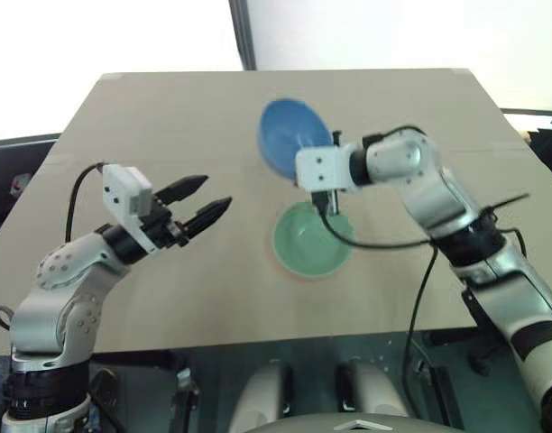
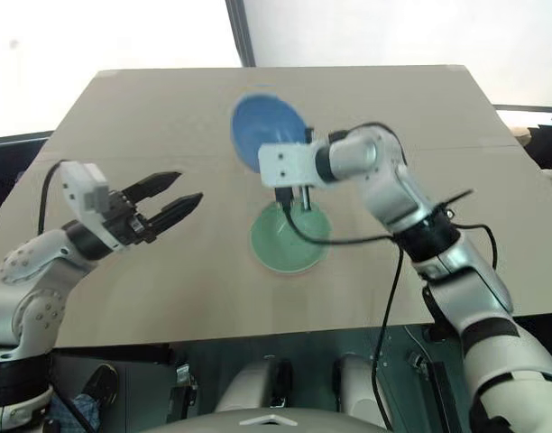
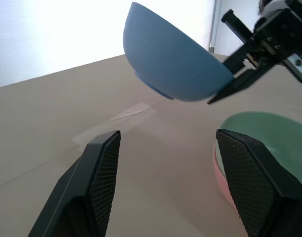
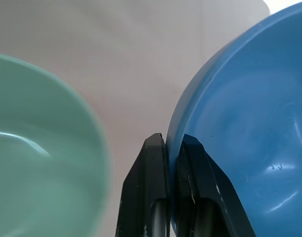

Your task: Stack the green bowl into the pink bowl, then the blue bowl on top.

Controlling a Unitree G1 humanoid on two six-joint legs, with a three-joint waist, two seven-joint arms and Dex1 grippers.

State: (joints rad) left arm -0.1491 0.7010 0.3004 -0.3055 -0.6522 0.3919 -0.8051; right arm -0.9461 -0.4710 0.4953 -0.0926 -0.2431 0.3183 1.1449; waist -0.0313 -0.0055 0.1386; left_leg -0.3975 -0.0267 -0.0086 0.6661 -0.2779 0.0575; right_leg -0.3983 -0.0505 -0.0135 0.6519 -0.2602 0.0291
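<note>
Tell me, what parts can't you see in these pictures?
- The round salmon-pink plastic bowl: the pale mint-green plastic bowl sits in it, so only a sliver of pink side shows, in the left wrist view.
- The bright sky-blue plastic bowl: the right gripper, shut on its rim, and that arm cover its near edge in the eye views.
- The green bowl: cut off by the right wrist view's edge.
- The left gripper hangs open, nothing in it.

Lab-like room, bare tan table; bright window
</note>
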